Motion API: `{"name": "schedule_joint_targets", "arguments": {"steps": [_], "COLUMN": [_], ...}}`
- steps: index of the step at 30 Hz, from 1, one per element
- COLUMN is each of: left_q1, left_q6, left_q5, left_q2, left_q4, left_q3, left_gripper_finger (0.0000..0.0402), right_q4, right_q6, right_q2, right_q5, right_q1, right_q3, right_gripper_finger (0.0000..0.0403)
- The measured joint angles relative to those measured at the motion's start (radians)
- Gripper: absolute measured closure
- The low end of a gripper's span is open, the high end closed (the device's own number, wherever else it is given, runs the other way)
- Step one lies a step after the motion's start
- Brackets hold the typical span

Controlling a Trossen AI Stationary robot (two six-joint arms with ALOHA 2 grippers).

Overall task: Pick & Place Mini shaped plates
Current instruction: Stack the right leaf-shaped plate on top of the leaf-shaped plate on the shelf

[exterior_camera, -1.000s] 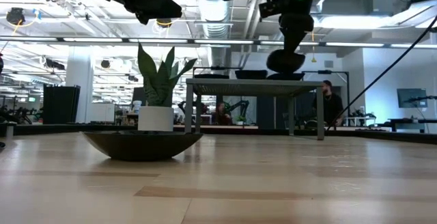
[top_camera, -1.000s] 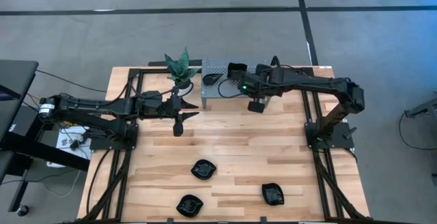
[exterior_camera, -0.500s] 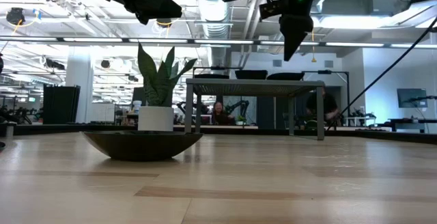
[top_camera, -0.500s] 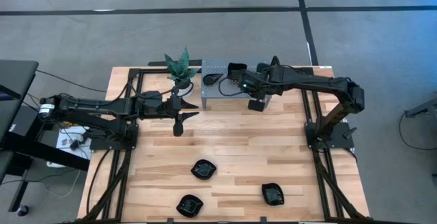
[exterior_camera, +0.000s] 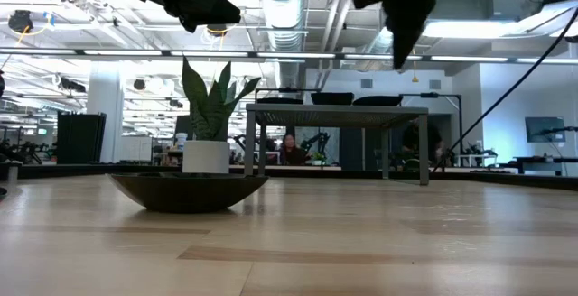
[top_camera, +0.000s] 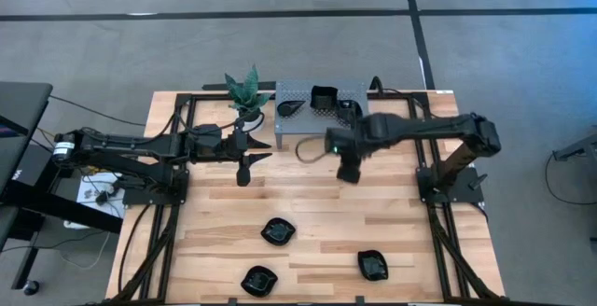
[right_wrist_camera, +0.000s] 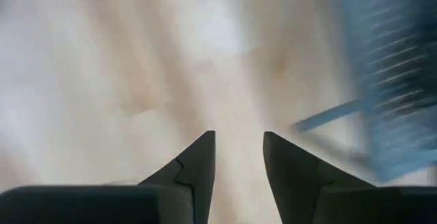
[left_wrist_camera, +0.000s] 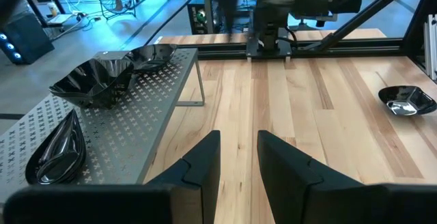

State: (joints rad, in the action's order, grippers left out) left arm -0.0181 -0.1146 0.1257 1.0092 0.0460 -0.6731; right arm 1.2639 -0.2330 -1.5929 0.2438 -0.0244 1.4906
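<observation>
From above, three mini shaped plates lie on the near table while the right gripper, fingers apart and empty, hangs just before the perforated rack. The left wrist view shows three more black dishes resting on that rack. The left gripper waits beside the potted plant, fingers parted around nothing.

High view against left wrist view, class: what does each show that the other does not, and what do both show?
Only the high view shows the potted plant, the left gripper's place over the table beside it, and three plates at the table's near end. Only the left wrist view shows a fan on the floor beyond the table. Both show the perforated rack carrying plates and the right arm.
</observation>
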Motion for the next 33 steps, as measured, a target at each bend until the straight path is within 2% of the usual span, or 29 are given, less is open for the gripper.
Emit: {"name": "schedule_joint_targets", "arguments": {"steps": [6, 13, 19, 24, 28, 33], "left_q1": [0.0, 0.0, 0.0, 0.0, 0.0, 0.0], "left_q6": [0.0, 0.0, 0.0, 0.0, 0.048, 0.093], "left_q5": [0.0, 0.0, 0.0, 0.0, 0.0, 0.0], "left_q2": [0.0, 0.0, 0.0, 0.0, 0.0, 0.0], "left_q4": [0.0, 0.0, 0.006, 0.014, 0.016, 0.017], "left_q3": [0.0, 0.0, 0.0, 0.0, 0.0, 0.0], "left_gripper_finger": [0.0302, 0.0302, 0.0302, 0.0302, 0.0302, 0.0302], "right_q4": [0.008, -0.093, -0.364, -0.56, -0.556, -0.525], "right_q6": [-0.317, -0.665, -0.956, -1.003, -1.085, -1.093], "right_q2": [0.0, 0.0, 0.001, 0.0, 0.0, -0.038], "right_q5": [-0.215, -0.244, -0.273, -0.313, -0.288, -0.28], "right_q1": [0.194, 0.441, 0.588, 0.65, 0.661, 0.673], "right_q3": [-0.01, -0.101, -0.196, -0.236, -0.239, -0.239], "right_gripper_finger": [0.0284, 0.0284, 0.0284, 0.0284, 0.0284, 0.0285]}}
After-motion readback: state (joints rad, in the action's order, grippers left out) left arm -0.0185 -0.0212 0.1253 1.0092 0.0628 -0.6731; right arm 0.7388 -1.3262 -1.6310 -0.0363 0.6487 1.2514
